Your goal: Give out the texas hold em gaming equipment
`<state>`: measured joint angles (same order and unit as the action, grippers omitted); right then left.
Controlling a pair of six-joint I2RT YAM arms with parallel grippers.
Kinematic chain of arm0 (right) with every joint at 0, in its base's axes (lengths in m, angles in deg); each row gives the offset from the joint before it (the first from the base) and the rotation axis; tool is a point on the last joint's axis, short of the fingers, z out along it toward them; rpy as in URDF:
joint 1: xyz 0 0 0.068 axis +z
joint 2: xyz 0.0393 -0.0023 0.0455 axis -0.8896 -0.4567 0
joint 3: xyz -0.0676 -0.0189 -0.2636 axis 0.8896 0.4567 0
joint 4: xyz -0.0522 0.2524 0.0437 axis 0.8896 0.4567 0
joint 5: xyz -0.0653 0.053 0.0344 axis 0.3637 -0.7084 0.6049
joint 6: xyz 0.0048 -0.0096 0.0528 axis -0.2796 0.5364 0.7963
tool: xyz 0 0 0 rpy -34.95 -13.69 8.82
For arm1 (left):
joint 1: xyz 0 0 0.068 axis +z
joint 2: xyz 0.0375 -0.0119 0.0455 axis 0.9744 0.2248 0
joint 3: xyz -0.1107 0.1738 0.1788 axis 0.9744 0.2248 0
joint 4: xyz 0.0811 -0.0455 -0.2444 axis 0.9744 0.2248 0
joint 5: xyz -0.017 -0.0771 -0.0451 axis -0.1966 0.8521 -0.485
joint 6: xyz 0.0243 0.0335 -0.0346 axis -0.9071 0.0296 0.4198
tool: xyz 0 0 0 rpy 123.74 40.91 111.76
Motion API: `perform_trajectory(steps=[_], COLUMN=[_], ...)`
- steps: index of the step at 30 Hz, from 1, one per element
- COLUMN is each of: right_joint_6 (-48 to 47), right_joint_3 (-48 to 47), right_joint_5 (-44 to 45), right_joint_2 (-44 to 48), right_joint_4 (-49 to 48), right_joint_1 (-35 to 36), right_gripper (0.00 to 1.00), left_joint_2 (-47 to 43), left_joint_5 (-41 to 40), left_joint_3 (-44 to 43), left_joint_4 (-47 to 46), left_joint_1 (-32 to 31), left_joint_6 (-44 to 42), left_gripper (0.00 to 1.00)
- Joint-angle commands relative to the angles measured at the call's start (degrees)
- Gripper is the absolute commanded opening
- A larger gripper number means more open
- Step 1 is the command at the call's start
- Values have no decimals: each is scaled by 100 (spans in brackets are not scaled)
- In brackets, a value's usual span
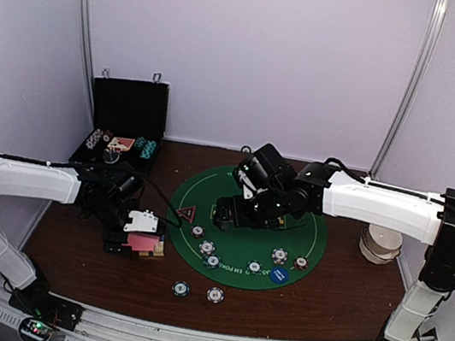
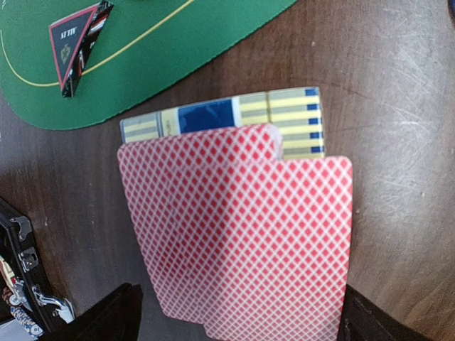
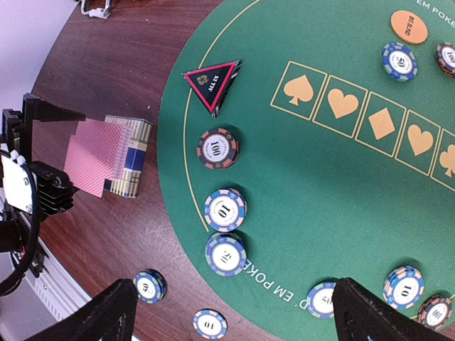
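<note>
The left gripper [image 2: 239,298] has its jaws spread wide. A short fan of pink-backed cards [image 2: 242,234] lies between its fingertips [image 2: 114,312], though whether the pads press the card edges cannot be told. The cards rest overlapped on a yellow-and-blue card box [image 2: 291,114], which sits on bare wood just off the left edge of the green mat [image 2: 142,78]. The right gripper [image 3: 234,284] is likewise wide apart and holds nothing, hanging over the mat's left half. Just inside the mat's left edge sits the red-and-black triangular marker [image 3: 212,84]. From it, striped poker chips [image 3: 217,148] run in a loose arc along the mat's near rim, and two more lie on the wood just off that rim. A blue disc [image 1: 279,275] lies among the chips toward the right end of the arc. On the other side of the mat's printed row of card suits from the arc, an orange disc [image 3: 409,27] lies beside two further chips. A black case [image 1: 128,112] stands open beyond the mat's far left side.
</note>
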<state>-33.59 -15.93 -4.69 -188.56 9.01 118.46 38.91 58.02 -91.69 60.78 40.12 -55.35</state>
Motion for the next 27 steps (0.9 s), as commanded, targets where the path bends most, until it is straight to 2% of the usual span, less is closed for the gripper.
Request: perform_trajectory(steps=[1, 23, 27], right_joint_6=[10, -51, -67], right_joint_3=[-10, -42, -38], right_joint_5=[87, 45, 51], right_joint_2=[115, 57, 65], right_joint_4=[82, 92, 105], right_joint_1=[19, 20, 17], right_gripper=[100, 100, 100], left_joint_2=[97, 568, 648], left_joint_5=[192, 329, 570], left_joint_3=[-201, -653, -707], left_joint_4=[48, 271, 470], left_joint_1=[125, 308, 359], left_joint_6=[-146, -352, -408], left_gripper=[98, 98, 97])
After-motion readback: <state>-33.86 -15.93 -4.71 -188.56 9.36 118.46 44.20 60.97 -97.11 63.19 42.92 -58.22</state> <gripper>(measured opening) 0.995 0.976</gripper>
